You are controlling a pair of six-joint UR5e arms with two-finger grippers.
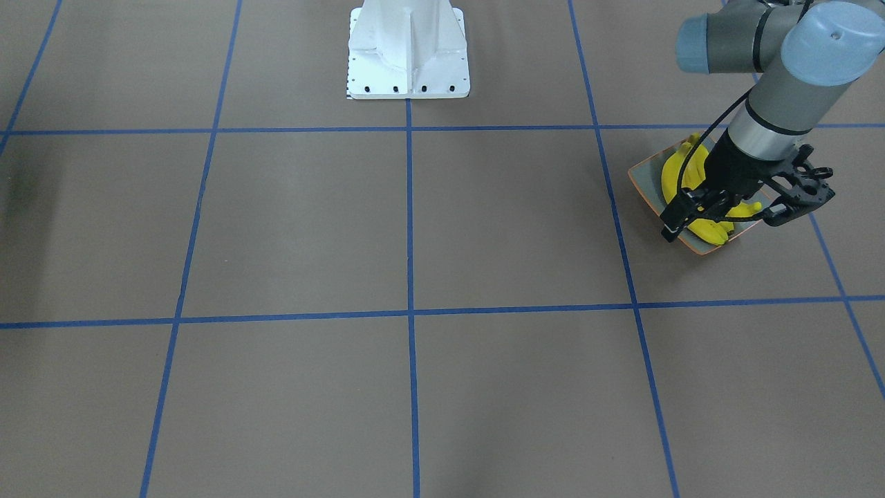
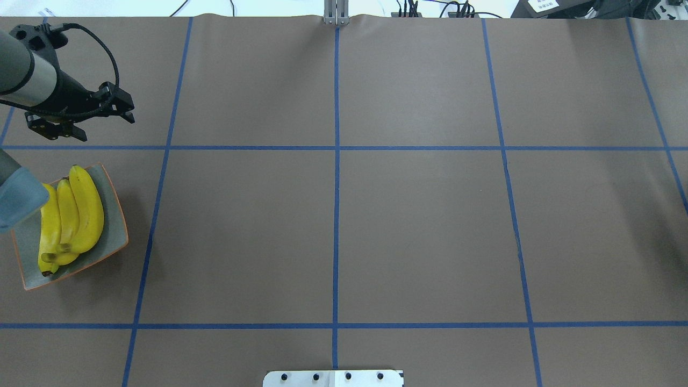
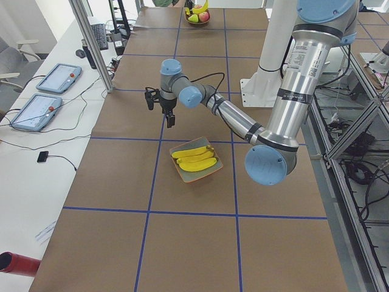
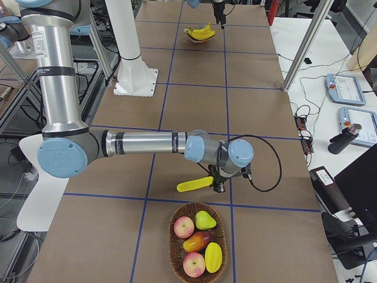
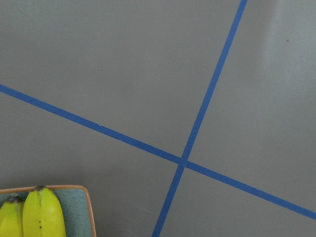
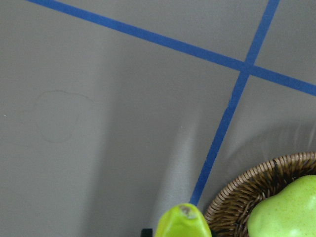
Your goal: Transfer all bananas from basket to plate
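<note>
Bananas (image 2: 70, 215): three side by side on plate (image 2: 110, 231), table's left end. Left pincer (image 2: 106, 128): wide, empty, beyond plate's far side. Fourth banana (image 4: 194, 185): at right pincer (image 4: 219, 187), beside basket (image 4: 174, 236); grip cannot be told.

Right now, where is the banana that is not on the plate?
Exterior right view: the banana is at the right gripper, just outside the fruit basket, on its far side.

You see the near arm (image 4: 141, 143) stretched low across the table (image 4: 194, 106), its right gripper (image 4: 219, 186) at one end of a yellow banana (image 4: 195, 185) held level; you can't judge the grip here. By the near edge, a wicker basket (image 4: 171, 239) holds other fruit (image 4: 184, 226). At the far edge, more bananas (image 4: 202, 30) fill a plate (image 4: 191, 35), with the left gripper (image 4: 218, 17) near it.
</note>
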